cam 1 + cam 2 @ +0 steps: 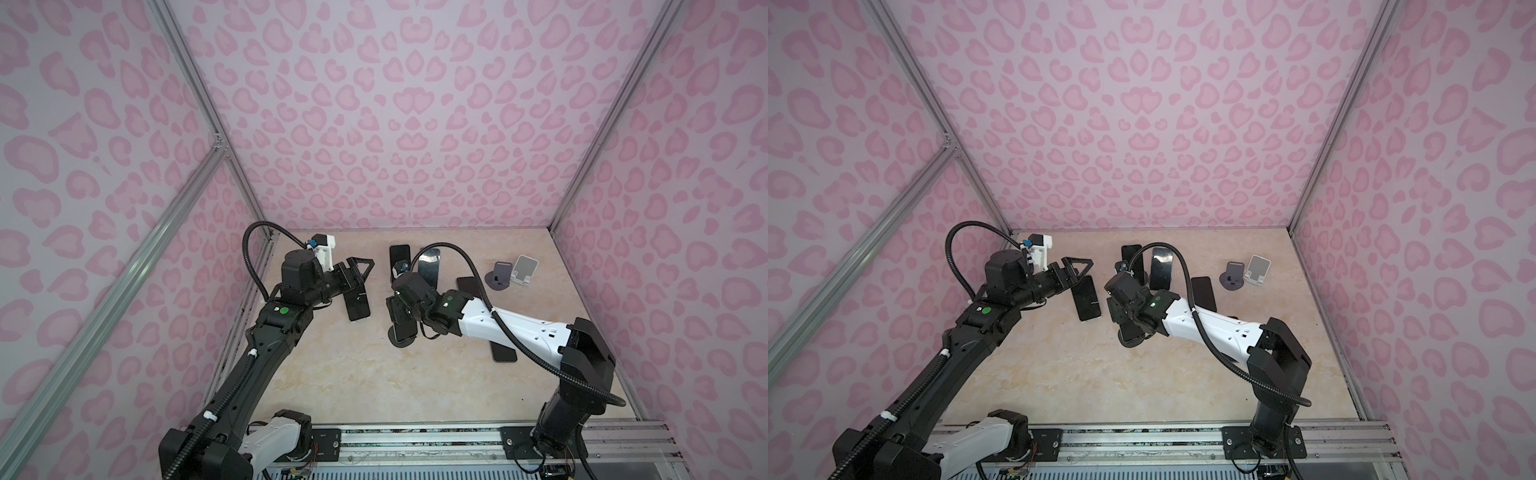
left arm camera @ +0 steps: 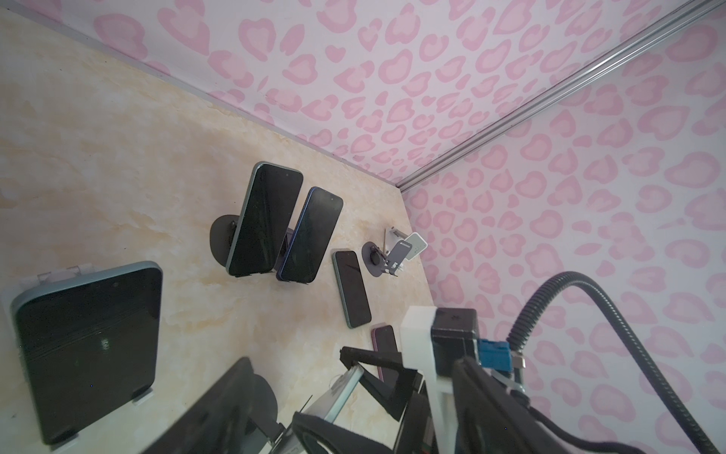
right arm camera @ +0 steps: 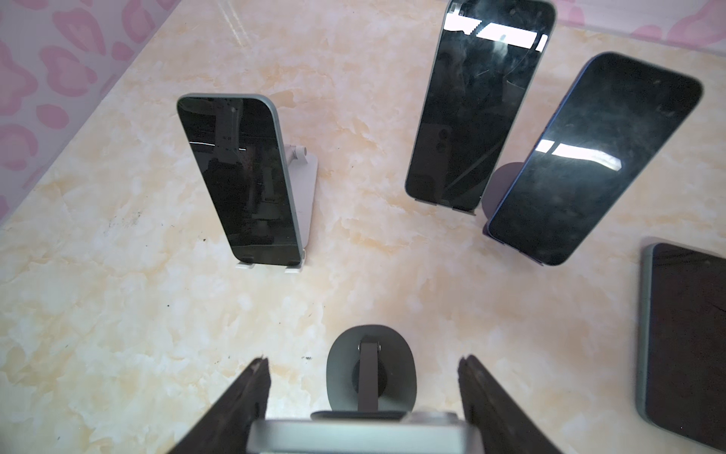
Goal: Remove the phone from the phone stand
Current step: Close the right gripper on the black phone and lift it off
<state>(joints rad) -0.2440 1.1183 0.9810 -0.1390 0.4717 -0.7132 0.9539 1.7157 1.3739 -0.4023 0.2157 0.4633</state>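
Observation:
A phone [image 3: 361, 434] with a pale grey-green rim leans on a dark grey phone stand [image 3: 371, 365] with a round base [image 1: 401, 338], left of the table's centre. My right gripper [image 3: 363, 358] comes down over the phone's upper end, its dark fingers [image 3: 251, 393] pressed on the two long sides. The same grip shows in the left wrist view, where the phone's rim [image 2: 345, 389] sits against a black finger. My left gripper [image 1: 365, 268] hovers empty, jaws apart, above another phone [image 1: 357, 305] on a white stand.
Two more phones [image 3: 471, 110] [image 3: 589, 157] stand on stands at the back. One phone [image 1: 471, 286] lies flat to the right and another [image 1: 505, 353] lies under my right arm. An empty grey stand [image 1: 500, 276] and an empty white stand [image 1: 524, 270] sit back right.

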